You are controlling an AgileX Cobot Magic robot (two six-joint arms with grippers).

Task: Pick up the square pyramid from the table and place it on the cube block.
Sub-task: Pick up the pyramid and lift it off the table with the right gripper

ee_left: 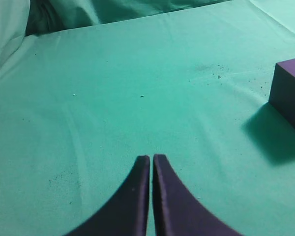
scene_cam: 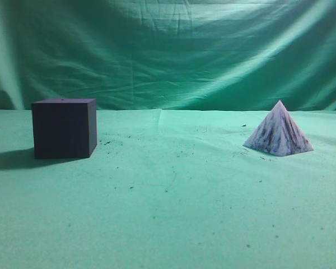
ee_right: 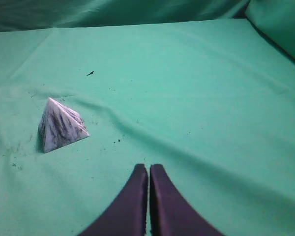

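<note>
The step in hand is judged to be the approach and grasp of the square pyramid (scene_cam: 279, 132), which stands base-down on the table (scene_cam: 173, 213) at the right of the exterior view, untouched and well apart from the cube block (scene_cam: 64, 128) at the left; neither arm appears in that view, so nothing of the task looks done as yet. The right gripper (ee_right: 148, 168) has its two dark fingers pressed together with only a hairline gap and holds nothing; the left gripper (ee_left: 151, 158) is likewise closed and empty. In the right wrist view the pyramid lies ahead of the fingertips and well off to the left, standing upright with one streaked face toward the camera; the right arm is therefore the nearer and the natural choice for the pick. To do the step well, the operator of the right arm should first part the jaws wide enough to span the base; then swing left and forward until the pyramid is centred between the fingers; then descend low, since the sloped faces will tend to squeeze the piece downward and out of a high grip; the pads should bear on two opposite faces near the base, squarely and not on the edges. In the left wrist view the cube block sits at the right border, ahead of and to the right of the closed left fingers, partly cut off; its top face appears bare and level, ready to receive the base.
</note>
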